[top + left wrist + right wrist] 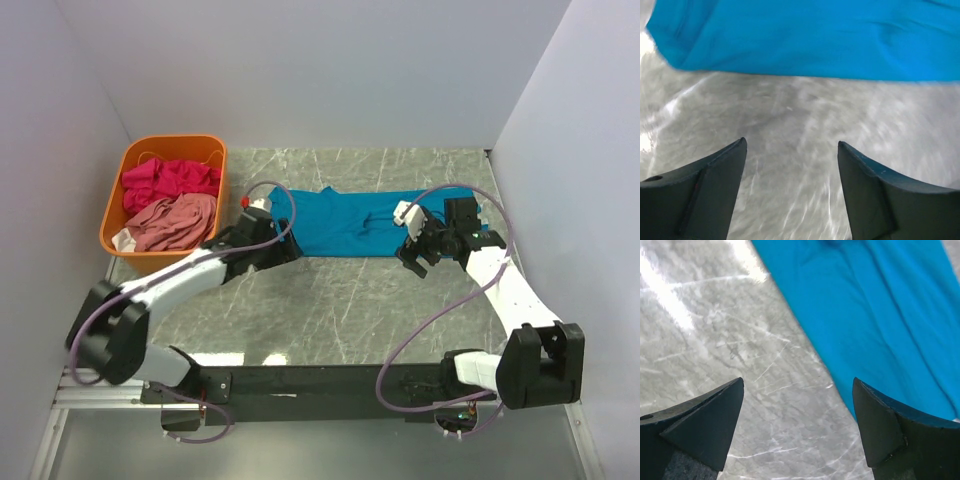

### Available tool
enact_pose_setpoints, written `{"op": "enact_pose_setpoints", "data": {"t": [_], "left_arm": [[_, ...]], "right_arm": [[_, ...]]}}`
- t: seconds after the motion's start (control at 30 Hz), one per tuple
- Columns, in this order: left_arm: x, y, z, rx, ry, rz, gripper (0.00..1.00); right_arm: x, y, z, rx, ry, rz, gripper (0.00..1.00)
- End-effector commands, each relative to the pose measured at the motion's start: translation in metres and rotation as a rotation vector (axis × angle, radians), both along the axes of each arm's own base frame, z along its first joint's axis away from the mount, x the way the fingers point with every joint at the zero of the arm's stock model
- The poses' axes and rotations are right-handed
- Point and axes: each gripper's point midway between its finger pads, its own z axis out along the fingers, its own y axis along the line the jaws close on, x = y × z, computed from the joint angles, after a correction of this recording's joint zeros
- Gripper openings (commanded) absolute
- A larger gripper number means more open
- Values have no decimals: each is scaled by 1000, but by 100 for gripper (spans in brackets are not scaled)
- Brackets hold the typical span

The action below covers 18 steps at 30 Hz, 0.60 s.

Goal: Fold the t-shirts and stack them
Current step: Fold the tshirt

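Observation:
The teal-blue t-shirt (pixel 350 222) lies spread flat across the back middle of the marble table. My left gripper (pixel 290 250) is open and empty, just above bare marble at the front of the shirt's left end. In the left wrist view the shirt (pixel 815 35) lies just ahead of the gripper (pixel 791 145). My right gripper (pixel 413 262) is open and empty at the shirt's front right edge. In the right wrist view the gripper (pixel 798 382) is over marble, its right finger at the shirt's (pixel 880 310) hem. The magenta-pink t-shirt (pixel 170 180) and the dusty salmon-pink t-shirt (pixel 172 222) lie crumpled in the basket.
The orange plastic basket (pixel 175 142) stands at the back left, close to my left arm. White walls close in the table on the left, back and right. Bare marble (pixel 340 300) lies in front of the teal shirt.

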Motion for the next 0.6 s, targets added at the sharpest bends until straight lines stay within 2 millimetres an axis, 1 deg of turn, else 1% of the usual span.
{"op": "enact_pose_setpoints", "data": {"t": [0.0,0.03,0.07,0.1,0.13,0.17,0.2,0.23,0.27,0.3,0.33,0.37,0.4,0.43,0.57], "left_arm": [[34,10,-9,0,24,333,77],[38,13,-24,34,47,376,77],[46,13,-23,35,44,407,77],[50,14,-26,39,50,432,76],[53,15,-35,58,61,453,76],[60,19,-33,70,42,494,76],[64,22,-35,74,39,524,75],[64,25,-43,98,53,550,75],[70,29,-42,111,39,590,75],[71,31,-45,116,52,617,74],[72,33,-58,150,75,635,74],[74,34,-58,173,89,653,74],[75,35,-63,184,101,669,73],[75,37,-74,213,124,682,72],[75,40,-85,240,142,712,58]], "right_arm": [[2,-4,3,-23,-65,28,94],[3,-5,3,-30,-77,30,93],[2,-8,1,-37,-80,27,93],[0,-9,-2,-47,-82,30,93],[0,-12,-4,-69,-94,44,93],[-1,-17,-6,-80,-97,44,93],[-1,-20,-7,-94,-104,55,93],[-2,-22,-8,-95,-95,53,93],[0,-27,-6,-94,-99,41,92],[0,-26,-6,-93,-96,53,92],[0,-33,-6,-88,-93,34,92],[0,-33,-6,-77,-91,35,92],[2,-36,-5,-75,-93,27,92],[1,-36,-5,-70,-90,27,91],[1,-38,-7,-72,-83,25,91]]}}
